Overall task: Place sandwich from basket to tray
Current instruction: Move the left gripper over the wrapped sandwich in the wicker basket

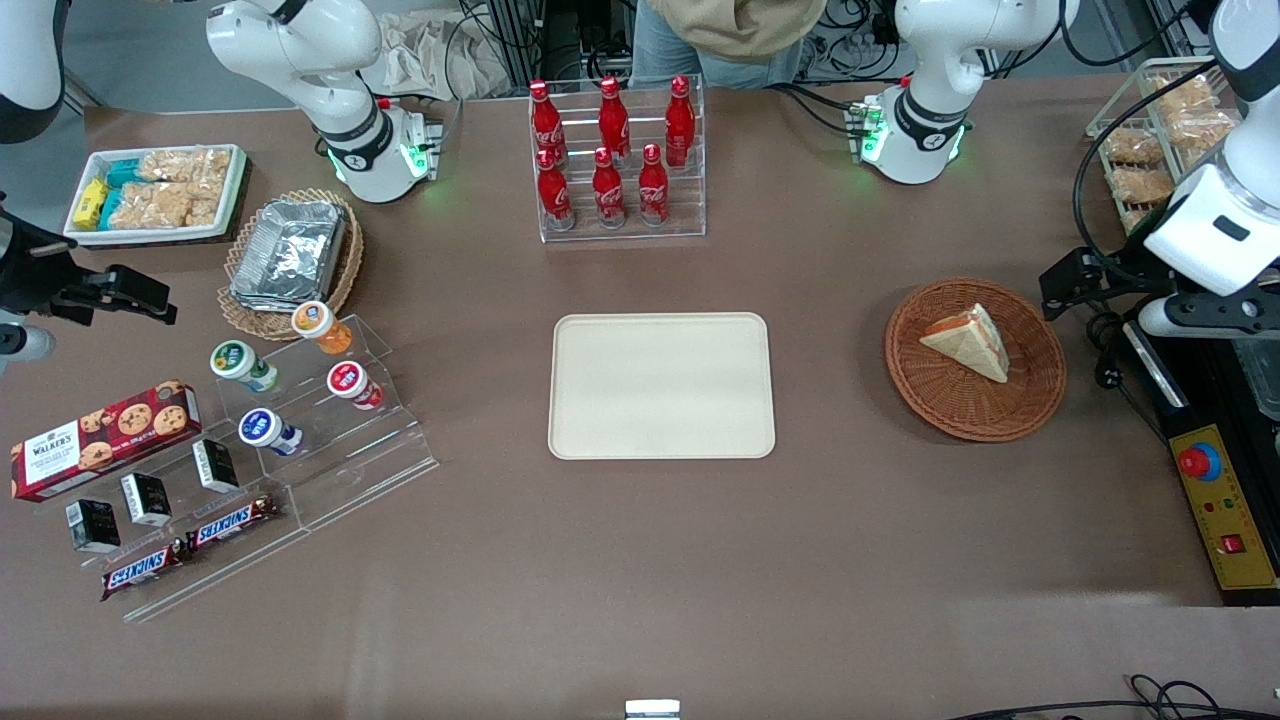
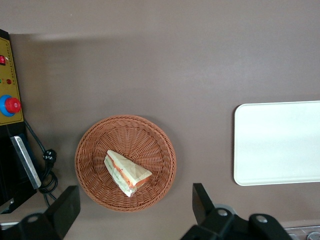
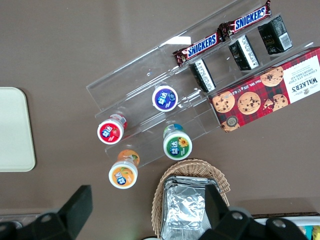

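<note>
The tray sits bare mid-worktop while the pincer hangs wide open above the basket, where the sandwich lies tilted, so a sloppy pinch could probably squash it.

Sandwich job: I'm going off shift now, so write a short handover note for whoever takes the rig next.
Tool: open, holding nothing, high above the table beside the basket, toward the working arm's end.
Sandwich: lying in the basket, untouched.
Tray: mid-table, nothing on it, well apart from the basket.
Done: nothing yet.
Left: lower over the basket, grasp the sandwich, carry it to the tray, release.
</note>
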